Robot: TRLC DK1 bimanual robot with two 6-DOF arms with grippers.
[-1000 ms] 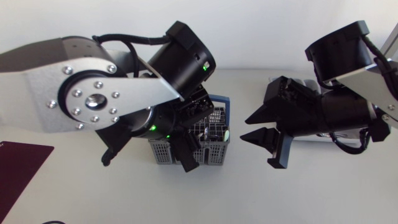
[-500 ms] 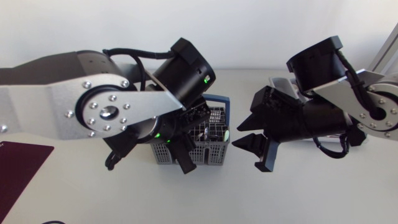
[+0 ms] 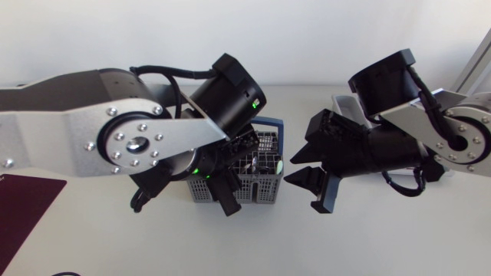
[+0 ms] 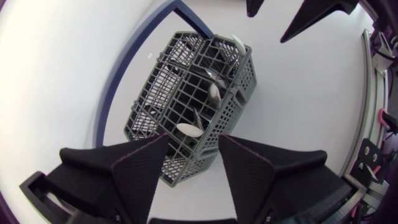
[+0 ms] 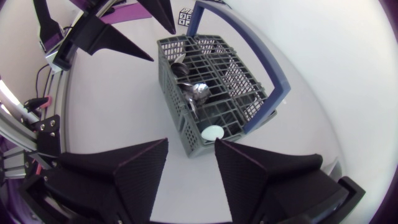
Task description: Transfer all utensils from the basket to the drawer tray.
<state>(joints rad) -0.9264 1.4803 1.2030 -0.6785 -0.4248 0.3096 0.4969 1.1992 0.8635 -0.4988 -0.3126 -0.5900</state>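
Note:
A grey cutlery basket with a blue handle stands mid-table, holding metal and white-headed utensils. My left gripper hovers over the basket's front left corner, open and empty; in the left wrist view its fingers straddle the basket's near corner from above. My right gripper hangs open just right of the basket, nothing between its fingers. In the right wrist view the basket lies ahead of it, with a white spoon head nearest. The drawer tray is mostly hidden behind my right arm.
A dark maroon mat lies at the table's left edge. Bare white table stretches in front of the basket and both grippers. The two grippers sit close together on either side of the basket.
My right arm has moved slightly left, its gripper still close beside the basket. My left arm has shifted slightly while its gripper stays over the basket. Both grippers keep the same opening.

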